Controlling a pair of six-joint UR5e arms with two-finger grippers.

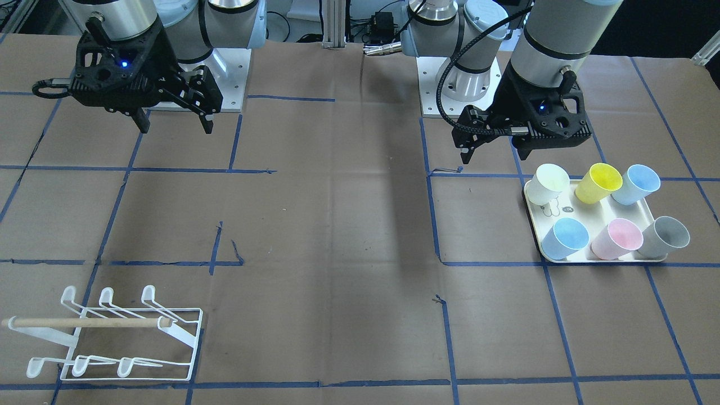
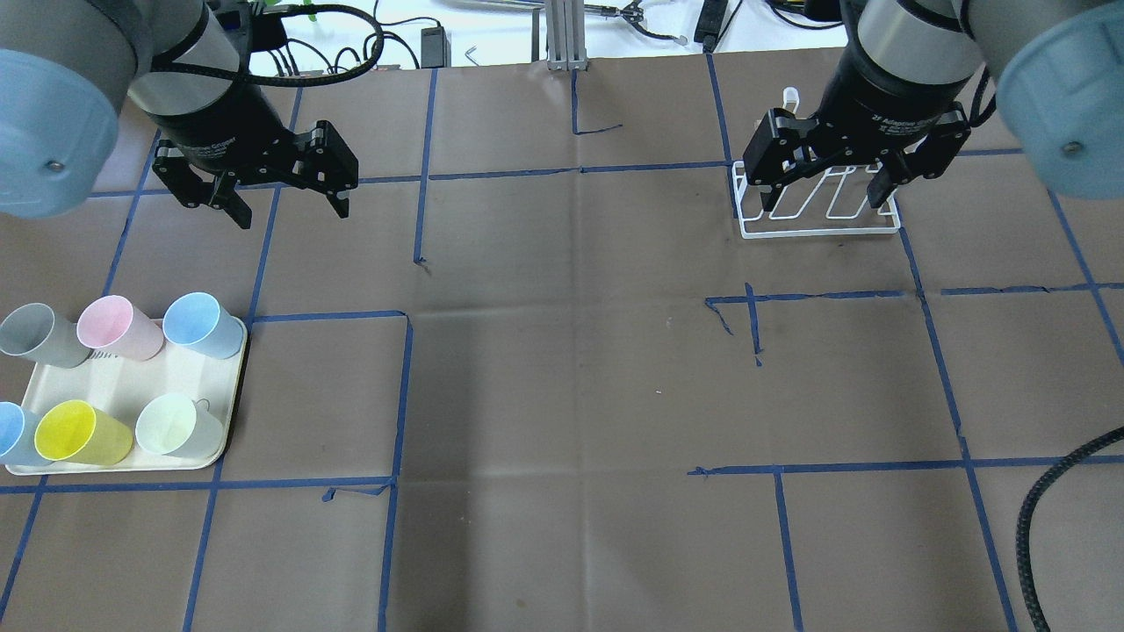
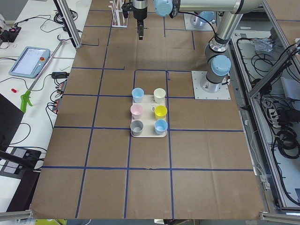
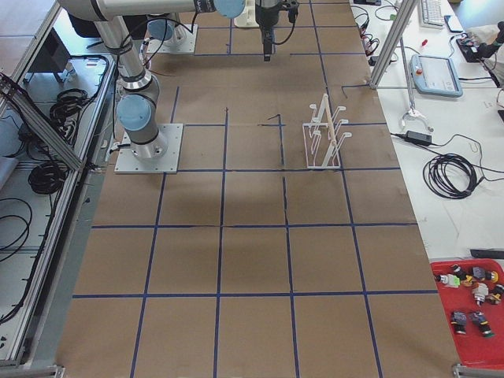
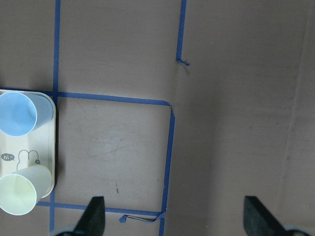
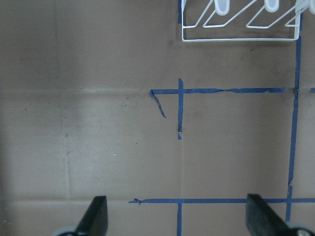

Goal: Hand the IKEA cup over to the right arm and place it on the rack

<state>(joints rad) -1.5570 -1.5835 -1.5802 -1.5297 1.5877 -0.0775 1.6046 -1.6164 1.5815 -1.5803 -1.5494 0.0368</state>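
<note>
Six cups (image 1: 617, 239) stand mouth up on a cream tray (image 2: 230, 386) at the robot's left side of the table (image 2: 562, 351), which is covered in brown paper marked with blue tape lines (image 2: 334, 315). They sit in two rows of three. The grey cup (image 2: 35, 335), pink cup (image 2: 114, 326) and light blue cup (image 2: 200, 323) are in the row farther from the robot. The second blue cup (image 2: 13, 432), yellow cup (image 2: 79, 432) and pale cup (image 2: 176, 426) are in the nearer row. None of them is in a gripper. The left gripper (image 2: 291, 206) hangs in the air beside the tray with its fingers spread wide. Its own camera shows only bare paper between the fingertips, with the tray's edge and two cups at the left of that view. A small drawing shows on the tray between those two cups. The white wire rack (image 1: 179, 335) stands on the table at the robot's right side, well apart from the tray, with its wooden handle (image 1: 84, 323) lying across the top. The right gripper (image 2: 821, 195) also has its fingers spread wide and holds nothing. In the overhead view it hides part of the rack. Its own camera shows the rack's base at the upper edge and bare paper below the fingers.
</note>
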